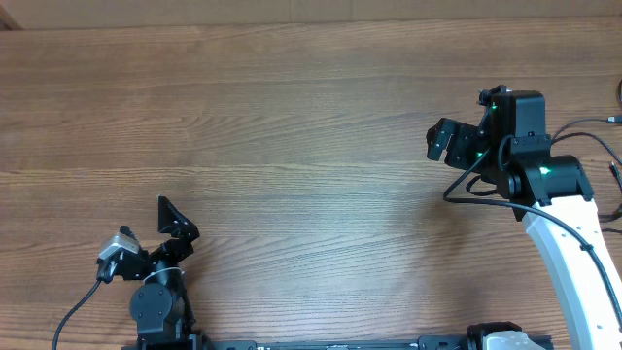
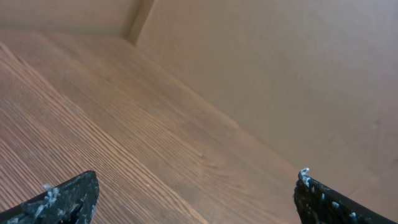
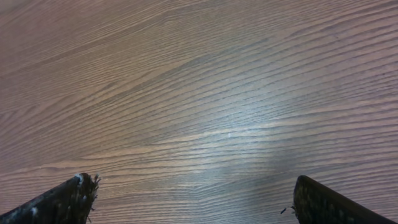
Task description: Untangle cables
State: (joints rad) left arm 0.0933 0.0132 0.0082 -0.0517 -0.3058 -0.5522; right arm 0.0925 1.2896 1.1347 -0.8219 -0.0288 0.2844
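Black cables (image 1: 603, 120): far right, behind right end effector (image 1: 439, 142) | left end effector (image 1: 179, 220) wide; right wide

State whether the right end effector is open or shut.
Open: the right end effector shows its fingertips far apart in the wrist view, only table between them.

Left tool (image 1: 178, 218) low left; right tool (image 1: 436, 142) far right.

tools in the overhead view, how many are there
2. the left tool is near the bottom left of the table; the right tool is toward the right side. both are open and hold nothing.
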